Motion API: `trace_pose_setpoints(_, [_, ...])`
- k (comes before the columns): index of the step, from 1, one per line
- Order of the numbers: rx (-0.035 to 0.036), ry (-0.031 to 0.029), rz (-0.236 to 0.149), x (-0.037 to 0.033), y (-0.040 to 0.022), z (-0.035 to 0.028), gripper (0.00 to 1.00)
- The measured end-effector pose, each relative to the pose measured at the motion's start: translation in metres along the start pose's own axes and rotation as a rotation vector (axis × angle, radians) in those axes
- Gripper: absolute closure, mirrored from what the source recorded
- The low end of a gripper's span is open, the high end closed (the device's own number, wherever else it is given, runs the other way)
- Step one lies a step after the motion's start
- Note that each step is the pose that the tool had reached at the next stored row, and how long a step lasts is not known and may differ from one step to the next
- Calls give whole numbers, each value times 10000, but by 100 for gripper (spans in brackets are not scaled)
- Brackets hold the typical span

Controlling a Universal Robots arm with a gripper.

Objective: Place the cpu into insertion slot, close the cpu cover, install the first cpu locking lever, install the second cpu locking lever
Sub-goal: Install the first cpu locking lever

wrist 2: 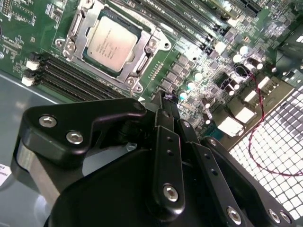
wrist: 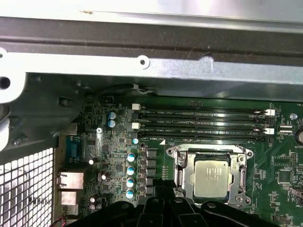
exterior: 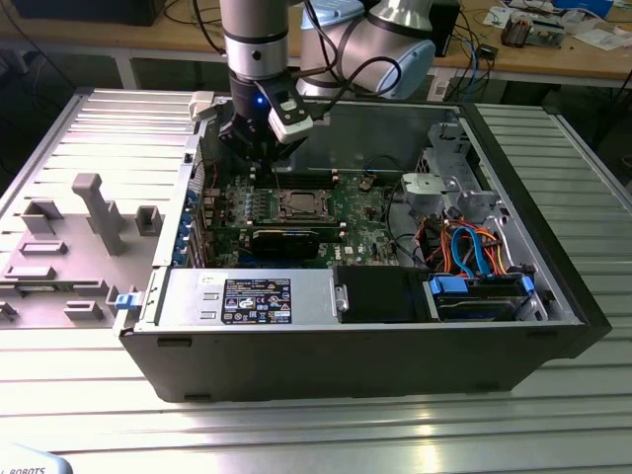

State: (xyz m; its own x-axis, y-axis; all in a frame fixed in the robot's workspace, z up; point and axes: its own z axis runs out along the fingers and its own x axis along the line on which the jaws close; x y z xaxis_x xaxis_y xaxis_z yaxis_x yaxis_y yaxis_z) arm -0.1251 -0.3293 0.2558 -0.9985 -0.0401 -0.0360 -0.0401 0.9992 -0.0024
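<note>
CPU [wrist 2: 110, 43] is seen seated in the insertion slot [wrist 2: 75, 22] on the green circuit board [exterior: 360, 212], framed by the cpu cover [wrist 2: 142, 59], which is lowered flat around it. Just beside the socket, toward the exterior view's left, the gripper [wrist 2: 163, 101] is held above the board with its fingers brought together on nothing. Beyond the socket, four long black memory slots [wrist: 203, 124] are laid along the case wall [wrist: 151, 66]

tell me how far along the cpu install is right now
Done: the cpu sits in the insertion slot, and the cpu cover looks closed flat around it. In hand: nothing visible; the gripper hovers beside the socket. Left: whether either locking lever is latched cannot be told.
</note>
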Motion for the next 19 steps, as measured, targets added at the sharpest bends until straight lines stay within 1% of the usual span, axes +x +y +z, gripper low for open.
trace_pose_setpoints(2, [0, -1, 0, 0, 24, 0, 89])
trace_pose_setpoints(4, [0, -1, -1, -1, 61, 0, 89])
trace_pose_setpoints(6, [0, -1, -1, -4, 130, 0, 89])
trace_pose_setpoints(7, [-1, -5, 0, -4, 142, 0, 89])
trace_pose_setpoints(10, [1, -41, -2, -20, 180, 1, 89])
trace_pose_setpoints(13, [1, -48, 1, -67, 182, 2, 89])
trace_pose_setpoints(17, [2, -56, 1, -179, 177, 7, 89])
trace_pose_setpoints(19, [2, -58, 1, -221, 175, 9, 89])
